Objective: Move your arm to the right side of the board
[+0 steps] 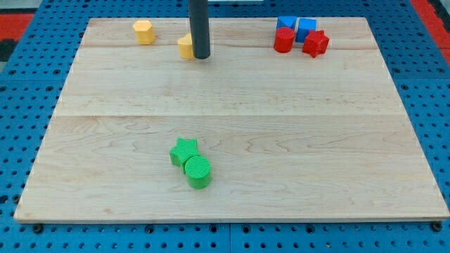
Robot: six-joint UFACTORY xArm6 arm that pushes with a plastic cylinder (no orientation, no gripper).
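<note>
My tip (202, 56) rests on the wooden board (232, 126) near the view's top, left of centre. It touches the right side of a yellow block (185, 46), which the rod partly hides. A yellow hexagon block (144, 31) lies further left. At the view's top right sit two blue blocks (286, 23) (306, 28), a red cylinder (283, 40) and a red star (316, 43), well right of my tip. A green star (184, 151) and a green cylinder (198, 171) touch each other near the view's bottom centre.
The board lies on a blue perforated surface (28, 91) that surrounds it. A red patch (429, 10) shows at the view's top right corner.
</note>
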